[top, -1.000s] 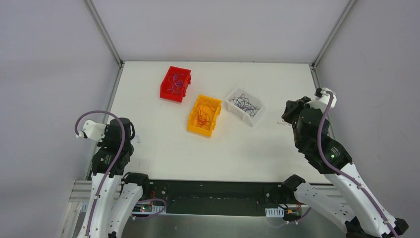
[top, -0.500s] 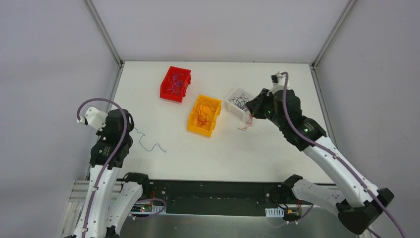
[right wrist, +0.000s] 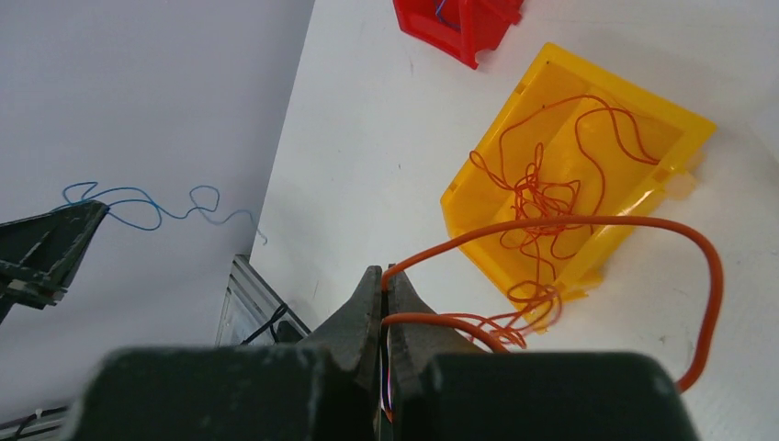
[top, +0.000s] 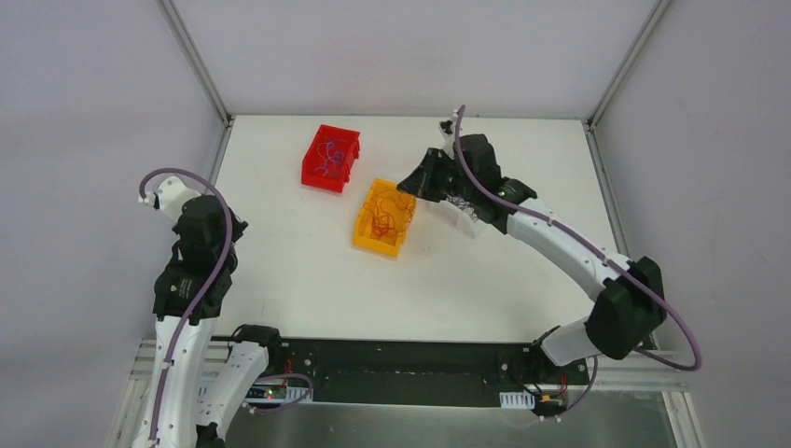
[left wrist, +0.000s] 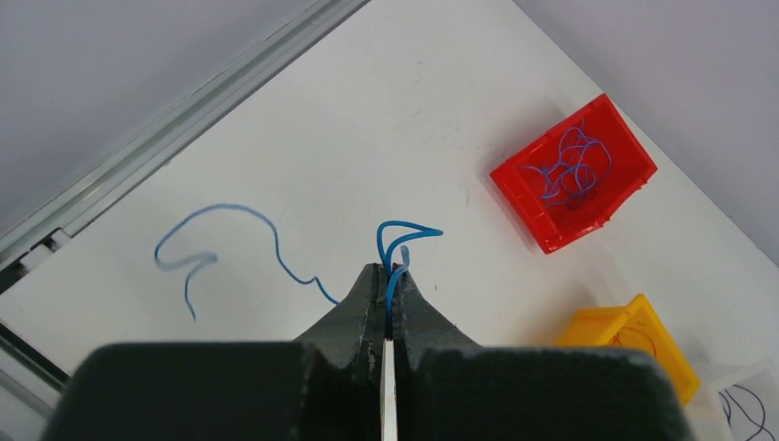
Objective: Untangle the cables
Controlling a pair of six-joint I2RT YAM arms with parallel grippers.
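Table [top: 308,289]: three bins stand in its far half. The red bin [top: 322,179] is nearest the far edge, left of centre. The yellow bin [top: 378,247] sits at the centre. The white bin [top: 469,221] is just to the yellow bin's right and largely covered by the right arm.

Left gripper [left wrist: 388,276]: positioned at the left edge of the table, jaws clenched on a blue cable [left wrist: 231,207]. A short loop of it stands up past the fingertips. The long end trails away in a wavy line toward the left edge. Whether that end lies on the table cannot be told.

Right gripper [right wrist: 383,276]: positioned over the far right corner of the yellow bin, jaws clamped on an orange cable [right wrist: 588,219]. This cable arcs out wide to the right and curves back below the gripper.

Contents: a knot of orange cables [right wrist: 533,197] lies in the yellow bin, with some strands draped over one rim. Looped blue cables [left wrist: 570,165] lie in the red bin. Dark cables [left wrist: 744,409] lie in the white bin.
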